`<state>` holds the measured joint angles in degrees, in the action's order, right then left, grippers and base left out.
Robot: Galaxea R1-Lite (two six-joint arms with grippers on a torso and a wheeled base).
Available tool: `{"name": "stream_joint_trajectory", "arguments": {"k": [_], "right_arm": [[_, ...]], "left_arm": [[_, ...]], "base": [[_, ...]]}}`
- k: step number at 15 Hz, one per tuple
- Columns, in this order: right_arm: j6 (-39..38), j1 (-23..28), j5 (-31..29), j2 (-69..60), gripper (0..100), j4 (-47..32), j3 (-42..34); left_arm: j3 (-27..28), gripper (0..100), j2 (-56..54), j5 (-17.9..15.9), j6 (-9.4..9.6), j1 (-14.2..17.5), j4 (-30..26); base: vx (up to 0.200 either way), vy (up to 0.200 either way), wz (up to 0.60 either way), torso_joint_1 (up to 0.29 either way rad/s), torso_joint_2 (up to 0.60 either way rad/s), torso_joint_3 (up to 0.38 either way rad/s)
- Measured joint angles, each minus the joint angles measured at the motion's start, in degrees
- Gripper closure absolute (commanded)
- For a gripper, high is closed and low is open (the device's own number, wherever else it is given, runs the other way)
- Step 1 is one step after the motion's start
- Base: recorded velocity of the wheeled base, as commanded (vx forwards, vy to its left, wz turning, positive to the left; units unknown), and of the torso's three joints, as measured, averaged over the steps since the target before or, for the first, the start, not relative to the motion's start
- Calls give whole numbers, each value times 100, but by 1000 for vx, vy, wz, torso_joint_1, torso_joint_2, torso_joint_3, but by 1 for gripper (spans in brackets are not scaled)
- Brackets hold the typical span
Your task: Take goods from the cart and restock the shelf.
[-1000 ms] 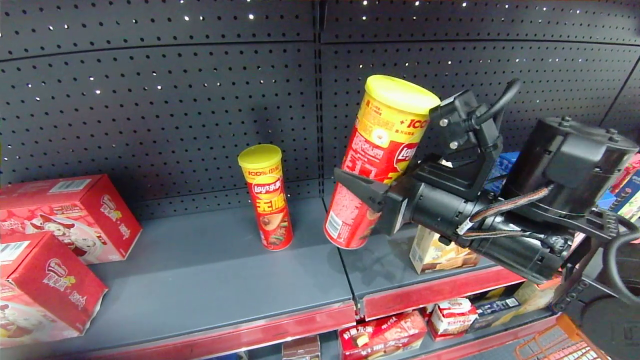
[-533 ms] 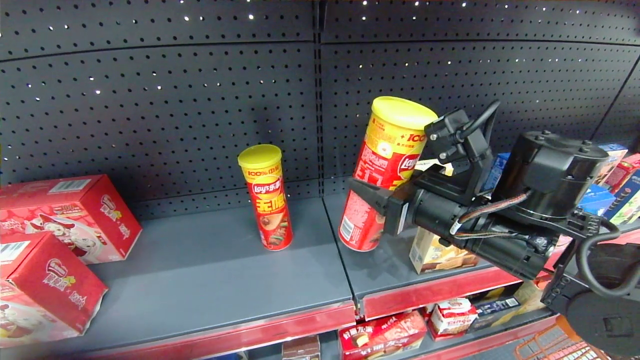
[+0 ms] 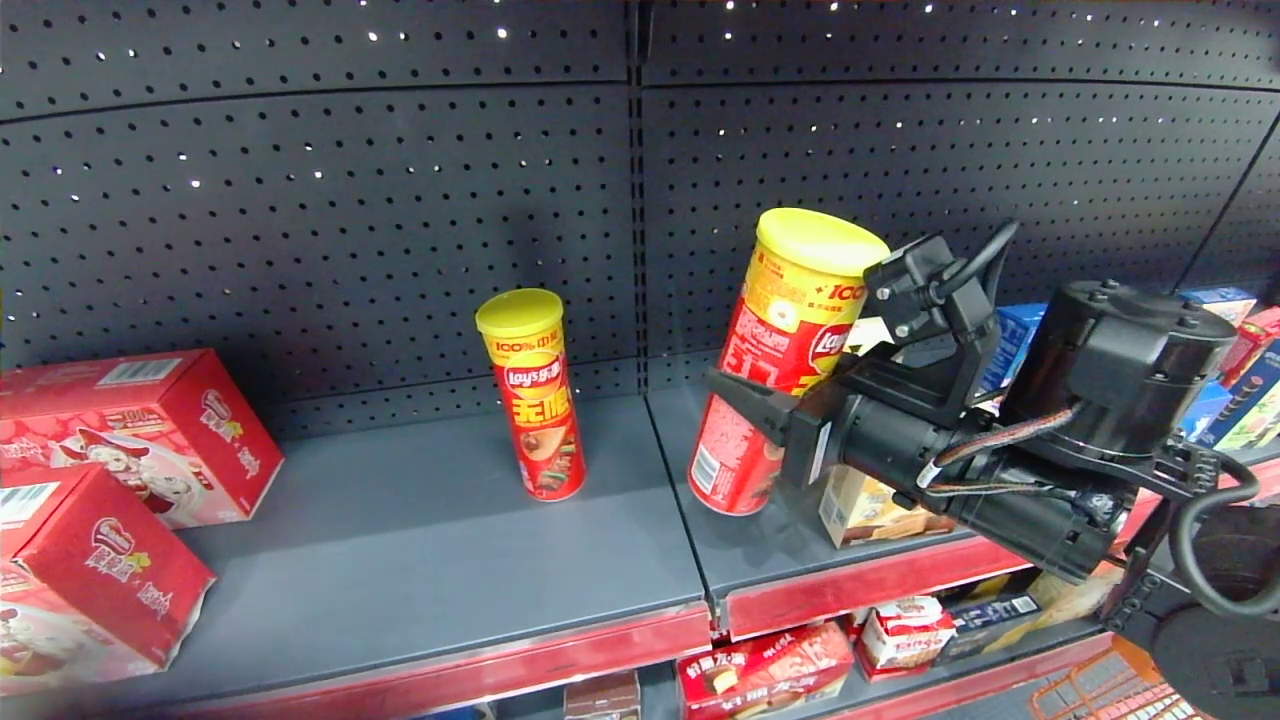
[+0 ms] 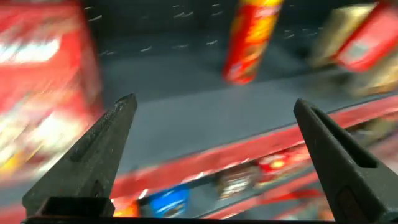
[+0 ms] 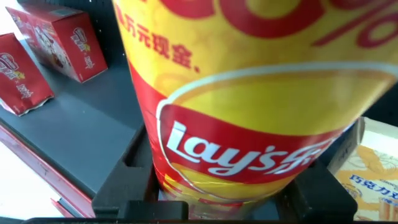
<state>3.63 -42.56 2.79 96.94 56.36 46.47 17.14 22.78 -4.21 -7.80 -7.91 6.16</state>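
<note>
Chip can (image 3: 800,290) tilted above shelf (image 3: 450,540), beside upright second can (image 3: 535,400); we see right claw (image 3: 765,410) clamped on it, left claw (image 4: 214,104) spread apart.

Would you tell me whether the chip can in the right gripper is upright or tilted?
Tilted: the chip can in the right gripper leans, lid rightward of its base.

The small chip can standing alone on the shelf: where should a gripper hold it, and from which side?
Probably grip the small chip can mid-body, fingers on its two sides, coming level from the shelf front. It is a narrow upright cylinder; the pegboard wall closes the back, bare shelf lies in front. The larger can in the right gripper is apart.
</note>
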Motion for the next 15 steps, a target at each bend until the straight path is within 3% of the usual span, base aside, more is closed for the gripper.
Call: {"name": "stream_joint_trajectory", "arguments": {"k": [3,7,10,15], "right_arm": [[2,-18,38,83,100,-79,118],[4,-11,38,122,100,-90,127],[2,0,35,121,100,-90,116],[2,-13,35,140,100,-91,151]], "left_arm": [[614,0,1320,-706,-40,-261,334],[942,0,3096,-1443,411,-341,1645],[987,0,3945,-1719,513,-357,2143],[1003,0,5057,-1793,668,-361,3038]], "base": [[0,0,0,0,0,0],[0,0,0,0,0,0],[0,0,0,0,0,0],[0,0,0,0,0,0]]}}
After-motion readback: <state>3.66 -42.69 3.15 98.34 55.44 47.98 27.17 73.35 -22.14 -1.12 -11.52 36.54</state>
